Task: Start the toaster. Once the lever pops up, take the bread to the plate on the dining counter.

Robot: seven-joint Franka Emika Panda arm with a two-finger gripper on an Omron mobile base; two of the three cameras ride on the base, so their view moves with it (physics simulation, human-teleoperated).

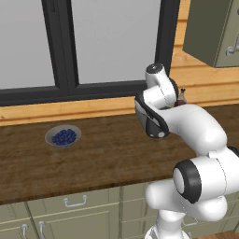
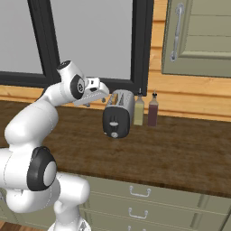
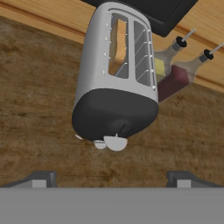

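Observation:
The silver toaster (image 2: 118, 113) stands on the wood counter below the window, its silver top with two slots facing my hand camera (image 3: 114, 83). A tan slice of bread (image 3: 117, 47) sits in the left slot. The lever knob (image 3: 116, 142) is low on the dark front end. My gripper (image 2: 101, 92) hovers just left of the toaster, above the counter and apart from it. It is open, with both fingertips (image 3: 41, 178) spread wide and nothing between them (image 3: 110, 179). The plate and the dining counter are out of view.
Two bottles, one yellowish (image 2: 139, 109) and one dark red (image 2: 152, 110), stand just to the right of the toaster. A grey bowl of blue berries (image 1: 63, 136) lies far left on the counter (image 1: 107, 154). A wall cabinet (image 2: 198, 36) hangs at upper right; drawers run below.

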